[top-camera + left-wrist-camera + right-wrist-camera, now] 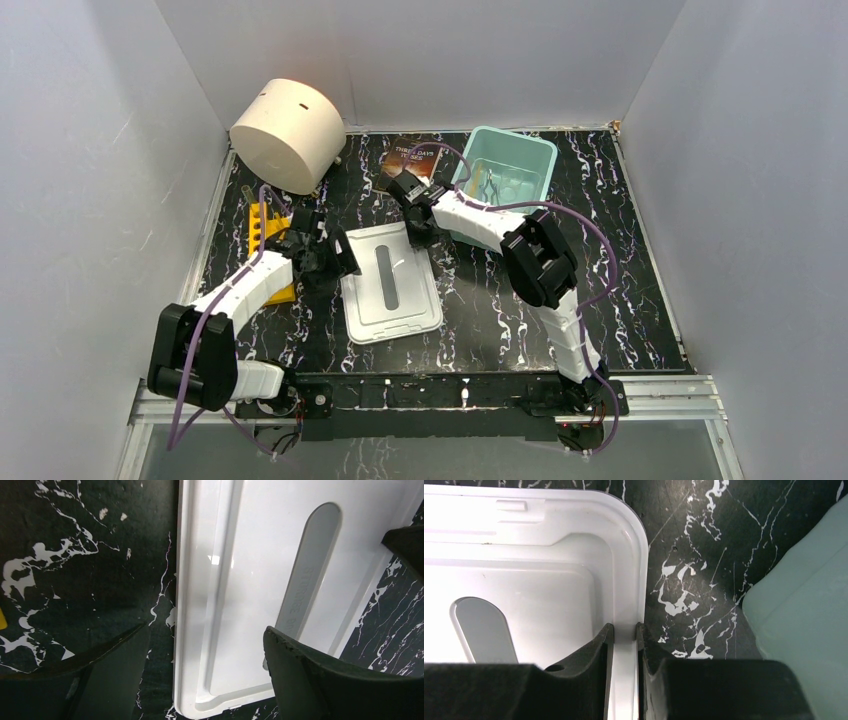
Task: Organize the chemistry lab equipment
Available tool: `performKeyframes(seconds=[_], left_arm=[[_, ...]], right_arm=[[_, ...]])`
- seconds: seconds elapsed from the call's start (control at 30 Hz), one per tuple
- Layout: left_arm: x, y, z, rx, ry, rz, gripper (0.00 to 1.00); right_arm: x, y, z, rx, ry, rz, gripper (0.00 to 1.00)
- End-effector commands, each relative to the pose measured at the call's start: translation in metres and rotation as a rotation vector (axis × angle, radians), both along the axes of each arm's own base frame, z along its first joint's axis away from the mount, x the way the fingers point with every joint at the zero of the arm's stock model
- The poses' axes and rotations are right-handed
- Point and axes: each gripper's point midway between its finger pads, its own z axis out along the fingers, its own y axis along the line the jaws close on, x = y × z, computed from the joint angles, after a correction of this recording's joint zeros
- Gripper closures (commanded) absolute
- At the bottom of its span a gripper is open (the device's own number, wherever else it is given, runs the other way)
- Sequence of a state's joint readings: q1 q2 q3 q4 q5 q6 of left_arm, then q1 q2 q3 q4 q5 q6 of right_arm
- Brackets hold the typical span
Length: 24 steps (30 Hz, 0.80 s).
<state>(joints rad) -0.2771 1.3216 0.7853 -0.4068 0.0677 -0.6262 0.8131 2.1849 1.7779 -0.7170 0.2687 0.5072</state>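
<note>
Right wrist view: right gripper (pixel 624 640) clenched on the raised rim of the white lid (pixel 549 555), beside a rounded corner, one finger inside and one outside. Left gripper (pixel 205 630) spread wide astride the opposite long edge, gripping nothing. Lab equipment (pixel 497 183) down in the teal bin (pixel 545 150) just beyond, pieces too small to tell apart. Probably light, stiff, glossy plastic, so likely to slip or flex from a one-edge pinch; best taken by both long rims. Should be lowered gently.
</note>
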Motion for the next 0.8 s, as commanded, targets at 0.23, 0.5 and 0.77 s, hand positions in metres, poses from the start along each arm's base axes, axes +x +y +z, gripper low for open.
performKeyframes(seconds=[0.23, 0.5, 0.77], left_arm=[[-0.002, -0.008, 0.005, -0.075, -0.039, 0.037, 0.21], [0.0, -0.019, 0.016, -0.152, -0.085, 0.021, 0.16], [0.012, -0.047, 0.067, -0.333, -0.273, -0.072, 0.22]], right_arm=[[0.022, 0.03, 0.049, 0.294, -0.05, 0.148, 0.9], [0.026, 0.034, 0.053, 0.389, -0.013, 0.229, 0.9], [0.027, 0.037, 0.051, 0.44, 0.013, 0.224, 0.88]])
